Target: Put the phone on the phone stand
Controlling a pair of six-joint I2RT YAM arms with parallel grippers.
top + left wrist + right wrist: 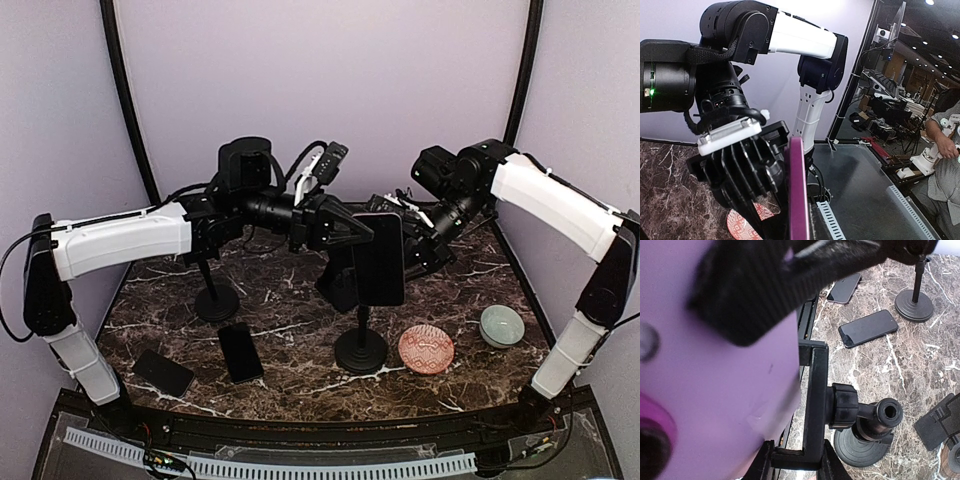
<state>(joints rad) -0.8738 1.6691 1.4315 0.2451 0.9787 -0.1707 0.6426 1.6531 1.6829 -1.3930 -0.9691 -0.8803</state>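
Observation:
My left gripper (352, 236) is shut on a purple-backed phone (380, 258) and holds it upright over the middle of the table. The left wrist view shows the phone (798, 195) edge-on. The black phone stand (360, 350) stands just below it, and its clamp bracket (815, 400) sits right beside the phone's purple back (715, 390). My right gripper (797, 467) is shut on the bracket's lower end, its fingers (762, 465) on either side. In the top view the right gripper (420, 248) sits behind the phone.
A second stand (215, 300) stands at the left. Two dark phones (240, 352) (165, 372) lie flat at the front left. A pink patterned dish (425, 348) and a pale green bowl (501, 325) sit at the right. A loose black clamp piece (940, 422) lies beside the stand.

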